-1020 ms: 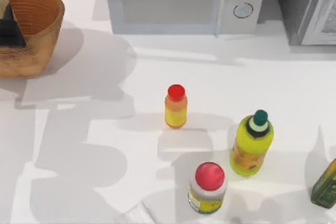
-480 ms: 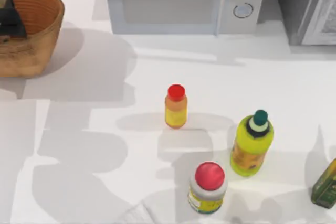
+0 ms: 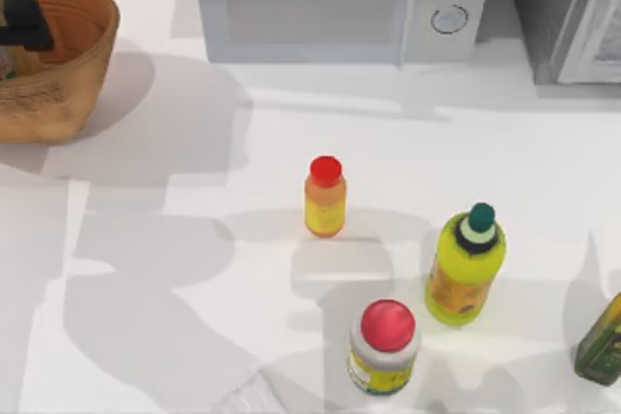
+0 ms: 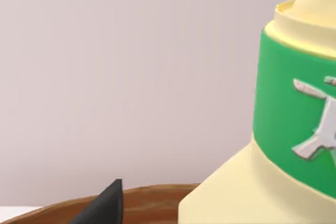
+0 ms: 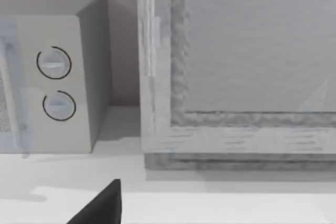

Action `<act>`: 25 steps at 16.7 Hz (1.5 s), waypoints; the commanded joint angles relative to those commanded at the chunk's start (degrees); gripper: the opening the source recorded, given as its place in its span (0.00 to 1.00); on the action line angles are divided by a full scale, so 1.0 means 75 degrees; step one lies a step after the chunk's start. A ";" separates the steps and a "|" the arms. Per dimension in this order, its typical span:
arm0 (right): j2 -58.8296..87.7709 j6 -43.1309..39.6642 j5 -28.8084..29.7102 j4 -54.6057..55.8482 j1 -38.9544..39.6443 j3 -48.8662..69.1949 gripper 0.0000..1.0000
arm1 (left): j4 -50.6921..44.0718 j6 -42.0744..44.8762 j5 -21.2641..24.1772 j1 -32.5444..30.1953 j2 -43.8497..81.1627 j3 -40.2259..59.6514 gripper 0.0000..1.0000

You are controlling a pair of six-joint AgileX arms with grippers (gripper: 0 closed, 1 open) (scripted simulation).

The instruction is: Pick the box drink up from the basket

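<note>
The box drink fills the right side of the left wrist view: a cream carton with a green band and pale printed marks. It stands in the wicker basket at the table's far left corner. A pale sliver of the carton shows at the picture's left edge. My left gripper hangs low inside the basket, beside the carton and open. One black fingertip sits above the brown basket rim, with a gap between it and the carton. My right gripper is parked and open, its fingertip facing the microwave.
A microwave and a grey cabinet line the back. Mid-table stand a small orange bottle with a red cap, a yellow-green bottle, a white red-capped jar and a green carton at the right edge.
My left gripper has sunk deeper into the basket and shifted toward the back, looking smaller from above. Its shadow on the table has moved. The bottles have not moved.
</note>
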 joint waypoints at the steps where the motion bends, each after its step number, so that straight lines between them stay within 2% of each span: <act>1: 0.0000 0.0000 0.0000 0.0000 0.0000 0.0000 1.00 | 0.0000 0.0000 0.0000 0.0000 0.0000 0.0000 1.00; 2: 0.0000 0.0000 0.0000 0.0000 0.0000 0.0000 1.00 | 0.0000 0.0000 0.0000 0.0000 0.0000 0.0000 1.00; 15: 0.0000 0.0000 0.0000 0.0000 0.0000 0.0000 1.00 | 0.0000 0.0000 0.0000 0.0000 0.0000 0.0000 0.02; 25: 0.0000 0.0000 0.0000 0.0000 0.0000 0.0000 1.00 | -0.0031 0.0018 0.0004 0.0049 -0.0185 -0.0008 0.00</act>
